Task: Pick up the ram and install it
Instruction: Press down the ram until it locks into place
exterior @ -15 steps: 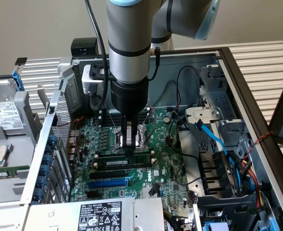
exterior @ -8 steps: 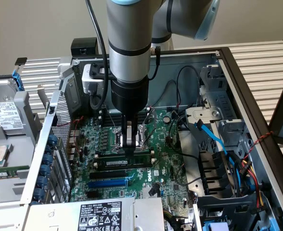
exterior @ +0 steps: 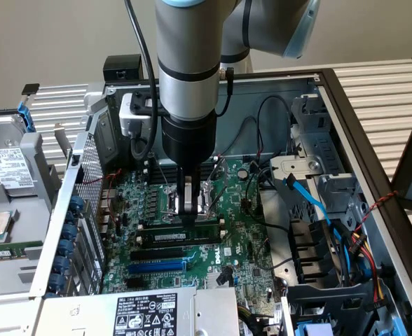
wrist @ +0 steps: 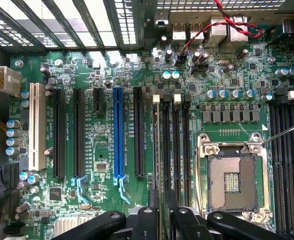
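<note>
Down inside the open computer case [exterior: 332,105], the gripper [exterior: 188,210] stands narrowed on the upright ram [exterior: 181,236], pinching its top edge over the motherboard [exterior: 248,252], just beside the empty CPU socket [wrist: 235,180], above a memory slot.

Looks like a PC repair/test bench in a lab or workshop. Open grey metal desktop computer case [exterior: 346,112] lying on its side, large green motherboard [wrist: 112,65] exposed with its empty silver CPU socket [wrist: 232,175]. Removed silver hard drive [exterior: 10,168] sits in a tray at the exterior view's left. White slatted counter [exterior: 388,91] underneath, plain beige wall [exterior: 52,35] behind.
</note>
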